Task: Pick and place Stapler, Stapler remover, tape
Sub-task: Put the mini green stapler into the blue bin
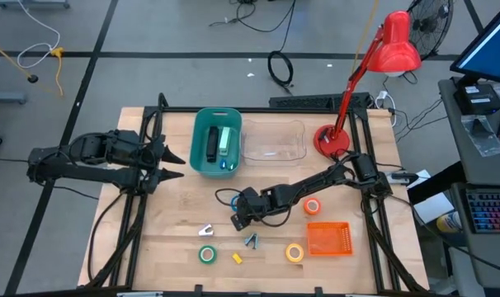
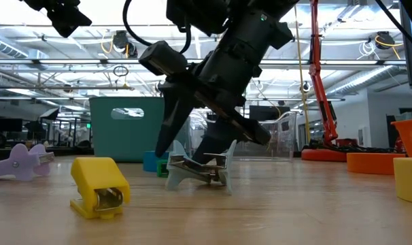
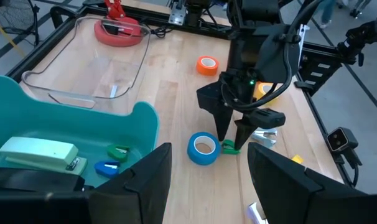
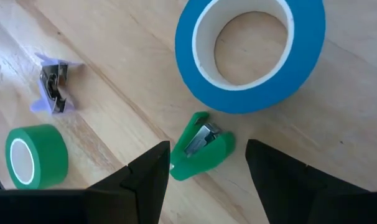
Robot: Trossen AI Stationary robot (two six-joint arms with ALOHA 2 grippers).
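The right tool point(image 4: 204, 168) hangs with its fingers apart just above a small green plastic staple remover point(image 4: 201, 152) lying on the wooden bench point(image 1: 176, 214) beside a blue tape roll point(image 4: 251, 53). The left tool point(image 1: 172, 157), fingers also apart, waits near the teal bin point(image 1: 196, 144).

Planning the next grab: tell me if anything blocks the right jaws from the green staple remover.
Nothing visible does. The right gripper hangs open directly over the green staple remover; the blue tape roll lies just beside it, not between.
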